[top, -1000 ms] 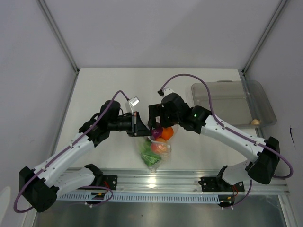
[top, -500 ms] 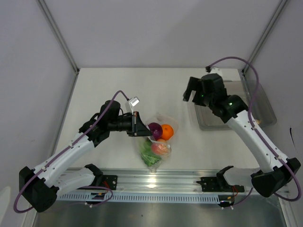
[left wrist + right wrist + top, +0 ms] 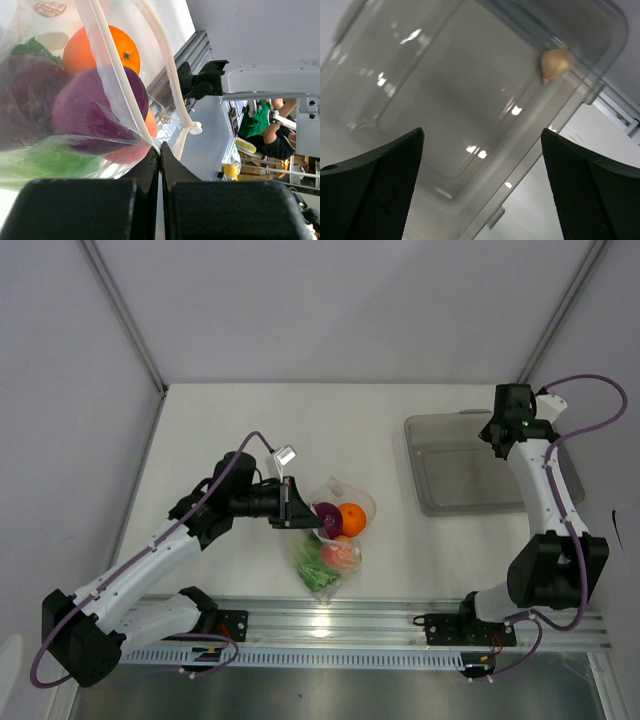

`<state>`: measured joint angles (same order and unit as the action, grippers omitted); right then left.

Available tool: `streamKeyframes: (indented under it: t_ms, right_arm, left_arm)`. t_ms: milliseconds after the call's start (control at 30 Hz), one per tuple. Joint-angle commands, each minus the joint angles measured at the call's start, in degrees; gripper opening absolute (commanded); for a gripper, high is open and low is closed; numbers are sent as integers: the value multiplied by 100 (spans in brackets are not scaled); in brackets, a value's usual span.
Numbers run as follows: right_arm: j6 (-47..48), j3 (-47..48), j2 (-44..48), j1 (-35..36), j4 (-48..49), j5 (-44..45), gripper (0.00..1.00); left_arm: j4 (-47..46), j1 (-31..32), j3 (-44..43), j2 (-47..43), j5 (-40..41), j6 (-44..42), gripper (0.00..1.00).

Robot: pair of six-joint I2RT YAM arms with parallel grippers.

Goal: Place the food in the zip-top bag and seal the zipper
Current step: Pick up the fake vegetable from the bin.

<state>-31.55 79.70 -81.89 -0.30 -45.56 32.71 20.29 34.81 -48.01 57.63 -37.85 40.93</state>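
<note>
Your left gripper (image 3: 300, 513) is pinching the edge of the clear, crinkly zip-top plastic bag (image 3: 338, 498). The bag is lying on the white table (image 3: 220, 420) near the middle, closer to the near edge than the far one. In the left wrist view the black fingers (image 3: 190, 210) are pressing flat together with the thin film caught between their tips. The pale zipper strip (image 3: 116, 75) is running down across the fruit toward those tips, and a second pale strip is standing apart from it higher up and closing in on it near the pinch. Inside the bag a round orange (image 3: 353, 517) is sitting against a dark purple fruit (image 3: 328, 518). A peach-red fruit (image 3: 340, 554) is lying just below them, and the green leafy cabbage (image 3: 316, 576) is filling the end nearest the arm bases. Your right gripper (image 3: 481, 135) is hovering over the clear rigid rectangular tray (image 3: 450, 490) at the far right of the table, well apart from the bag. Its fingers are spread wide with nothing between them. In the right wrist view a small beige piece (image 3: 555, 64) is lying inside the tray, close to one corner wall.
</note>
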Motion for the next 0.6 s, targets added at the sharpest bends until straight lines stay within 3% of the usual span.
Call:
streamKeyframes:
  t_ms: [0, 267, 567]
  right_arm:
    - [-377, 19, -511, -444, -58, 780, 99]
    - [-1194, 476, -2022, -1183, -366, 1431, 100]
    - [-1125, 336, -2411, -1570, 337, 1282, 95]
  left_arm:
    - [-26, -35, -165, 3, -144, -111, 0]
    - [36, -27, -138, 29, -162, -137, 1]
    - [168, -27, -183, 64, -127, -226, 1]
